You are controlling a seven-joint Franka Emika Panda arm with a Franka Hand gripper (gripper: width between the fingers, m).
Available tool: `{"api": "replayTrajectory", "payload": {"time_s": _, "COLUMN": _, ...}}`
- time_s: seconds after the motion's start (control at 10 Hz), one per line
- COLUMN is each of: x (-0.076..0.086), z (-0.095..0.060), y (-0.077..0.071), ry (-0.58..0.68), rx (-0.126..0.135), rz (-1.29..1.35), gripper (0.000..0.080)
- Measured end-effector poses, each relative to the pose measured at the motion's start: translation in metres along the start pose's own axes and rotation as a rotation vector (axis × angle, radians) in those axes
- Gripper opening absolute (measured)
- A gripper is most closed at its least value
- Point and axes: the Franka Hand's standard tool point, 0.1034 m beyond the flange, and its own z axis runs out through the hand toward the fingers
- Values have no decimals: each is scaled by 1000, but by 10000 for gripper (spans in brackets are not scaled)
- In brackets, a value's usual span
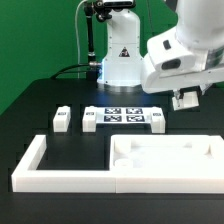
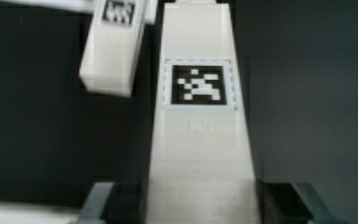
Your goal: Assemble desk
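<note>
Bright even lighting, whites nearly blown out, wrist view blurred

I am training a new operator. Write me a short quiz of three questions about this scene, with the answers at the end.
1. True or false: the tabletop panel is black.
2. In the exterior view, the gripper is at the view's: A left, B right, C middle.
3. What lies between the jaws in the wrist view?
Key: 1 false, it is white. 2 B. 3 a white leg.
</note>
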Motion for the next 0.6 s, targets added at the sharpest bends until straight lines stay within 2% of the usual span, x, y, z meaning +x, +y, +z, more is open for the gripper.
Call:
{"api": "replayTrajectory", "payload": {"time_s": 0.1, "x": 14, "z": -31, "y": 10, "ry": 68, "rx": 2, "rz": -15, "gripper": 288}}
{"api": "replayTrajectory", "payload": {"time_s": 0.2, "x": 24, "z": -36, "y": 17, "ry": 116, "rx": -1, "rz": -21, "gripper": 288}}
{"api": "replayTrajectory", "payload": {"time_s": 0.3, "x": 31, "z": -35, "y": 17, "ry": 200, "rx": -13, "rz": -22, "gripper": 288}}
{"api": "replayTrajectory", "payload": {"time_s": 0.4, "x": 27, "z": -35, "y": 18, "ry": 249, "rx": -22, "rz": -20, "gripper": 288}}
{"api": "replayTrajectory", "payload": {"time_s": 0.6, "x": 35, "z": -44, "y": 20, "ry": 410, "rx": -49, "rz": -21, "gripper": 289}}
